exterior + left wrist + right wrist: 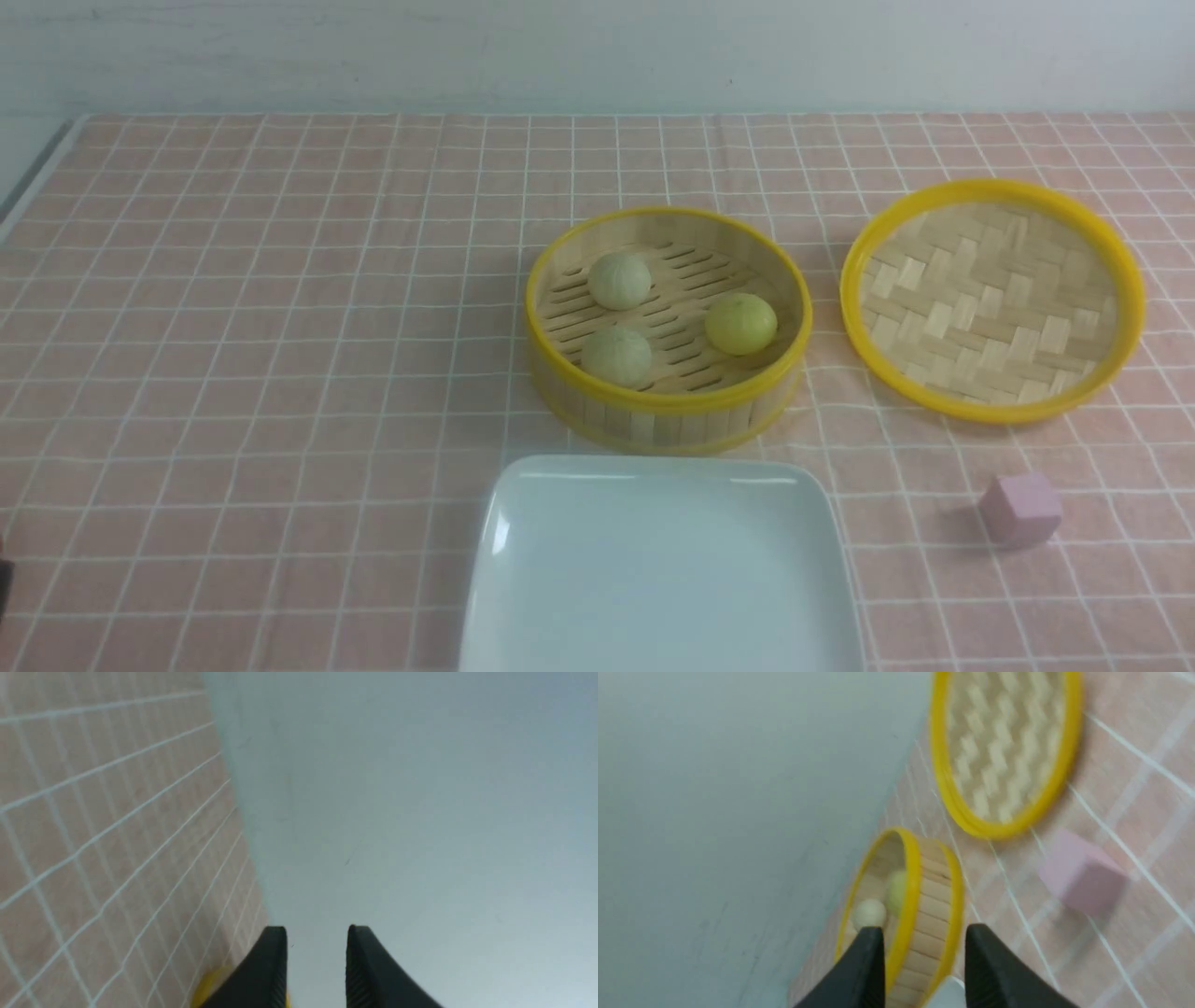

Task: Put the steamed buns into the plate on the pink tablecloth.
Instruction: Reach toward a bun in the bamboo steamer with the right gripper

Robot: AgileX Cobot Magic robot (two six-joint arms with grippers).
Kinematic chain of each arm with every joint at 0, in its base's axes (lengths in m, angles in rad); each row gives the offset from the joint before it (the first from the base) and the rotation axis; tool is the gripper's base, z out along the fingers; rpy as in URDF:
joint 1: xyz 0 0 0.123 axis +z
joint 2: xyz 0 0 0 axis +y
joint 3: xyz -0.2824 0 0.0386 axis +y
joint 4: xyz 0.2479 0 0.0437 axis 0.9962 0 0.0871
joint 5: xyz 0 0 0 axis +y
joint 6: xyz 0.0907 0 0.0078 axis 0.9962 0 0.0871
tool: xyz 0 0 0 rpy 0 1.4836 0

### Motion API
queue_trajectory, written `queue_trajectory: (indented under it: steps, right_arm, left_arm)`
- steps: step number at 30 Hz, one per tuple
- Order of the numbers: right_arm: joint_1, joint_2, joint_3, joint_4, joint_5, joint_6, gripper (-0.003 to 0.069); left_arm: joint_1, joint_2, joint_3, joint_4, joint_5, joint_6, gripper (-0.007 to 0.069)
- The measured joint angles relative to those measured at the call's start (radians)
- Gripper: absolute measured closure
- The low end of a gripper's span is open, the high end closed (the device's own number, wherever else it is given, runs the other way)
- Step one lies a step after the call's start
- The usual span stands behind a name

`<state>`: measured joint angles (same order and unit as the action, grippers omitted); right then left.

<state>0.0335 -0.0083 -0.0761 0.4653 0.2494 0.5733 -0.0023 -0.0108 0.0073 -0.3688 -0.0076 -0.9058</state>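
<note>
Pink gridded tablecloth covered the worktop. Both claws, left and right, were spread, pinching nothing. Beyond them, the bamboo steamer basket held three steamed buns, two pale and faintly ridged, one yellow-green, all rounded. The white square plate, bare where visible, lay just nearer; the woven lid lay beside the basket.

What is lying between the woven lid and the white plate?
The pink cube, beside the direct line, on the tablecloth; front view shows it.
</note>
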Motion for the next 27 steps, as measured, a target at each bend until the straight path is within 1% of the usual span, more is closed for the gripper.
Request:
queue_trajectory:
  steps: [1, 3, 4, 6, 7, 8, 9, 10, 11, 12, 13, 14, 16, 18, 19, 20, 21, 22, 23, 24, 27]
  right_arm:
    - [0.0, 0.009, -0.039, -0.012, 0.0, -0.047, 0.047]
    - [0.0, 0.053, -0.116, -0.042, 0.03, -0.135, 0.0536]
    - [0.0, 0.09, -0.159, -0.063, 0.07, -0.185, 0.0575]
    - [0.0, 0.187, -0.242, -0.109, 0.177, -0.276, 0.0638]
    - [0.0, 0.199, -0.25, -0.114, 0.189, -0.284, 0.0638]
    - [0.0, 0.296, -0.311, -0.158, 0.29, -0.342, 0.066]
    - [0.0, 0.364, -0.347, -0.18, 0.353, -0.371, 0.0666]
    - [0.0, 0.436, -0.382, -0.196, 0.417, -0.396, 0.0669]
    - [0.0, 0.45, -0.388, -0.198, 0.429, -0.401, 0.0669]
    - [0.0, 0.556, -0.432, -0.211, 0.511, -0.425, 0.0671]
    - [0.0, 0.616, -0.457, -0.211, 0.553, -0.436, 0.0671]
    - [0.0, 0.72, -0.497, -0.195, 0.617, -0.472, 0.0671]
    - [0.0, 0.828, -0.542, -0.139, 0.677, -0.554, 0.0673]
    - [0.0, 0.944, -0.584, 0.001, 0.727, -0.713, 0.0673]
    - [0.0, 1.001, -0.598, 0.1, 0.737, -0.804, 0.0671]
    - [0.0, 1.01, -0.6, 0.1, 0.738, -0.841, 0.0671]
    - [0.0, 1.065, -0.606, 0.242, 0.744, -0.965, 0.0667]
    - [0.0, 1.114, -0.612, 0.34, 0.751, -1.06, 0.066]
    - [0.0, 1.114, -0.613, 0.354, 0.751, -1.075, 0.0659]
    - [0.0, 1.17, -0.633, 0.445, 0.762, -1.172, 0.0648]
    - [0.0, 1.271, -0.709, 0.505, 0.79, -1.249, 0.0634]
  left_arm:
    - [0.0, 0.0, -0.023, 0.031, 0.024, 0.02, 0.0469]
    - [0.0, 0.011, -0.117, 0.106, 0.138, 0.073, 0.0533]
    - [0.0, 0.039, -0.173, 0.149, 0.218, 0.107, 0.0569]
    - [0.0, 0.12, -0.285, 0.211, 0.413, 0.174, 0.061]
    - [0.0, 0.12, -0.285, 0.216, 0.413, 0.18, 0.0613]
    - [0.0, 0.218, -0.374, 0.229, 0.604, 0.232, 0.0622]
    - [0.0, 0.277, -0.419, 0.23, 0.705, 0.271, 0.0624]
    - [0.0, 0.336, -0.459, 0.224, 0.777, 0.308, 0.0625]
    - [0.0, 0.348, -0.466, 0.222, 0.811, 0.328, 0.0625]
    - [0.0, 0.43, -0.512, 0.206, 0.913, 0.401, 0.0625]
    - [0.0, 0.475, -0.533, 0.188, 0.961, 0.444, 0.0625]
    - [0.0, 0.538, -0.558, 0.164, 1.014, 0.518, 0.0625]
    - [0.0, 0.624, -0.58, 0.128, 1.054, 0.596, 0.0625]
    - [0.0, 0.711, -0.591, 0.084, 1.062, 0.687, 0.0625]
    - [0.0, 0.745, -0.592, 0.066, 1.063, 0.729, 0.0625]
    - [0.0, 0.745, -0.592, 0.062, 1.063, 0.737, 0.0625]
    - [0.0, 0.789, -0.595, 0.038, 1.063, 0.794, 0.0624]
    - [0.0, 0.817, -0.595, 0.018, 1.063, 0.836, 0.0623]
    - [0.0, 0.821, -0.595, 0.018, 1.063, 0.842, 0.0623]
    - [0.0, 0.848, -0.595, -0.005, 1.058, 0.877, 0.062]
    - [0.0, 0.873, -0.595, -0.037, 1.032, 0.906, 0.0615]
